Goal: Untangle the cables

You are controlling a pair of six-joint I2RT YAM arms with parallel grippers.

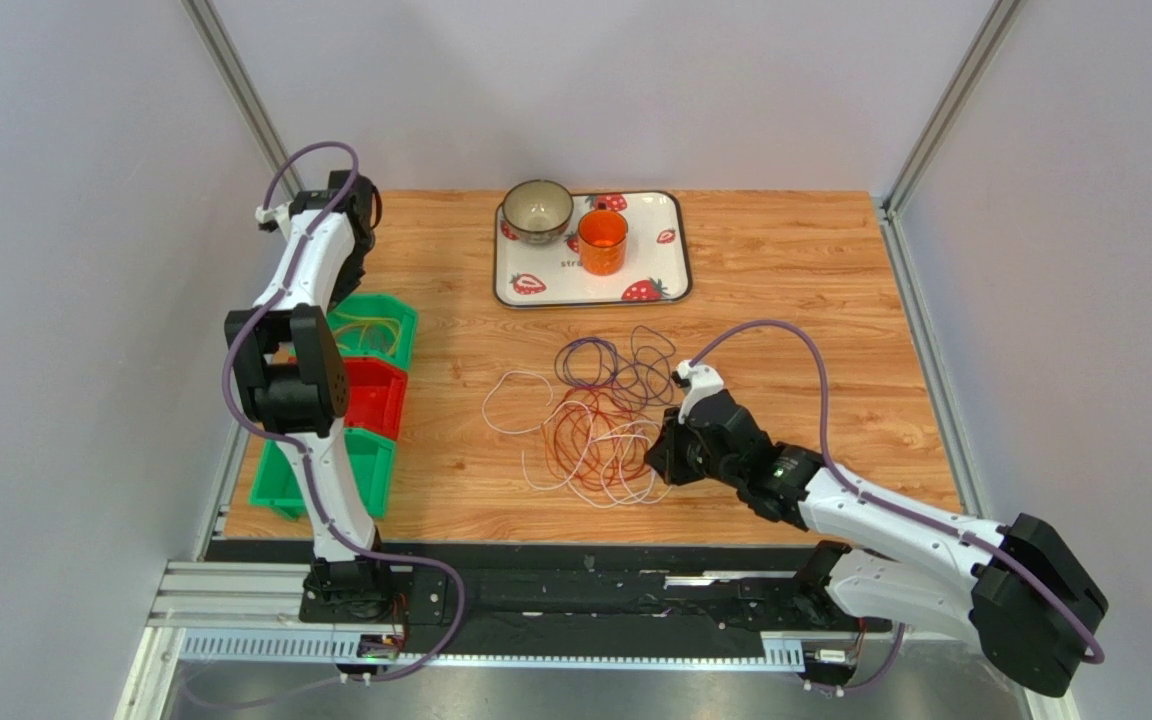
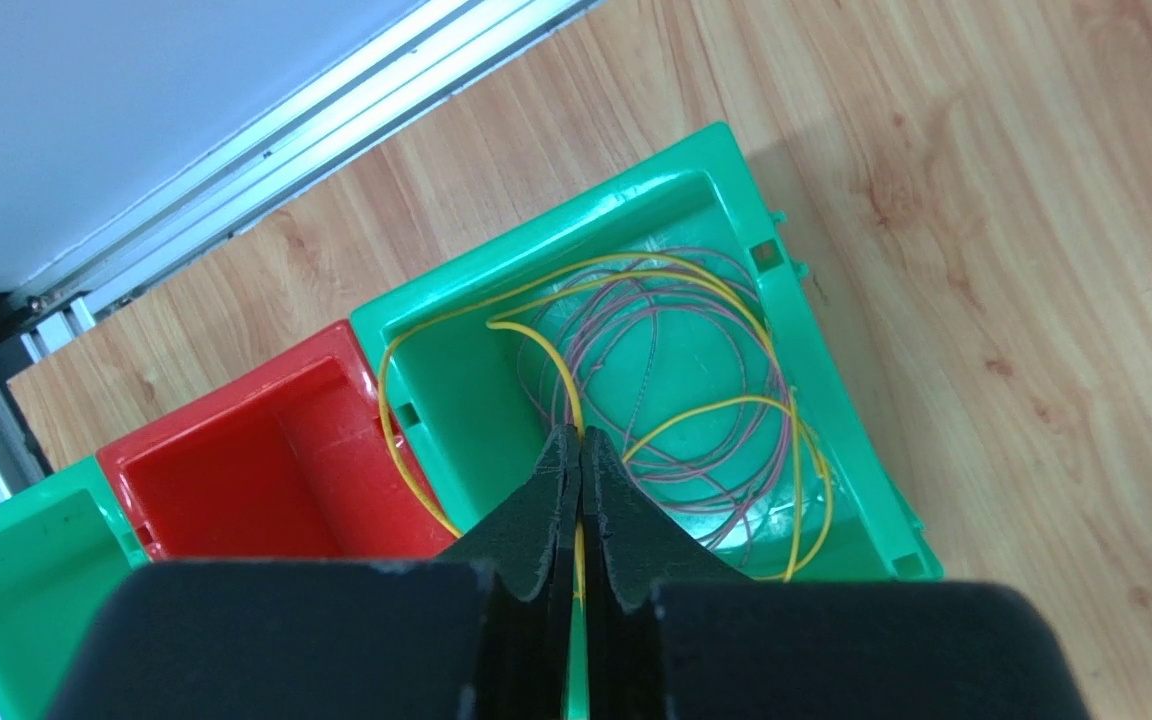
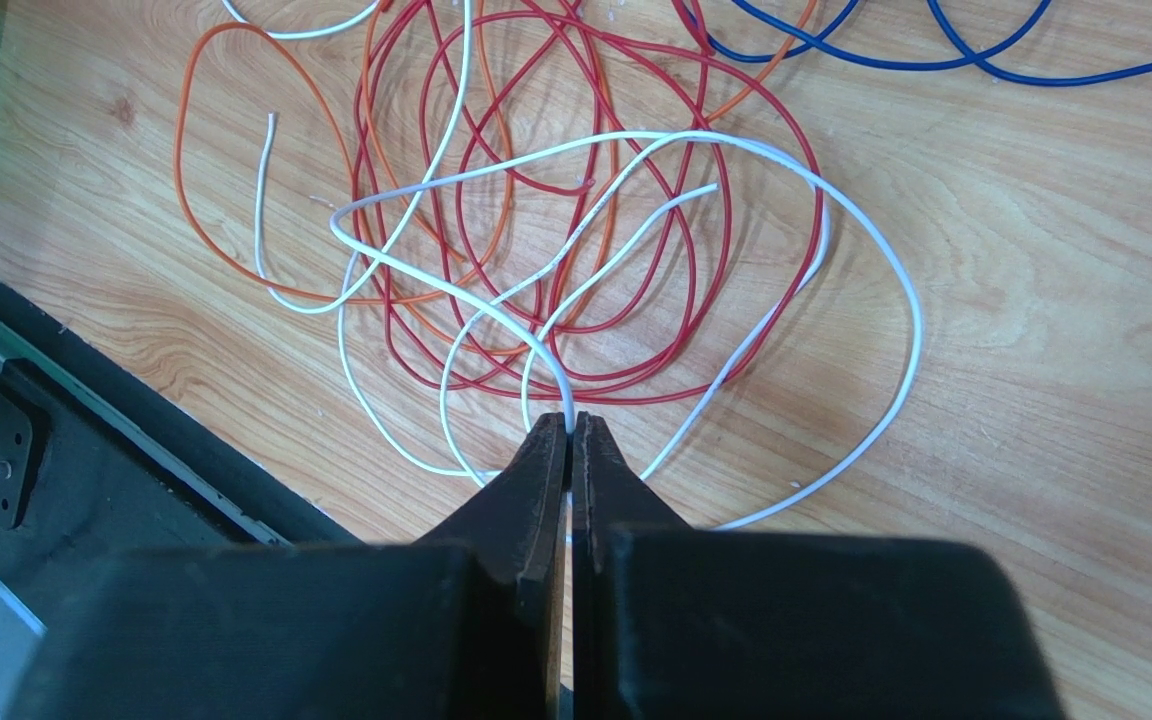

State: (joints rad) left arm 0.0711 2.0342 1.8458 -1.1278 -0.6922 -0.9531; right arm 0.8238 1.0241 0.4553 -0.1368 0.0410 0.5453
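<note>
At the right edge of the heaped cables (image 1: 605, 413), our right hand (image 3: 570, 428) is pinched shut on a white cable (image 3: 917, 315), whose loop runs forward, away from it, across the tabletop (image 3: 1063, 450). Our left hand (image 2: 579, 450), well apart, is clamped on a yellow cable (image 2: 533, 342) over the green bin (image 2: 537, 222); we judge the right hand nearer.

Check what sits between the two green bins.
A red bin, between the far green bin holding yellow and purple cables and the near green bin. Left wrist view shows it best.
</note>
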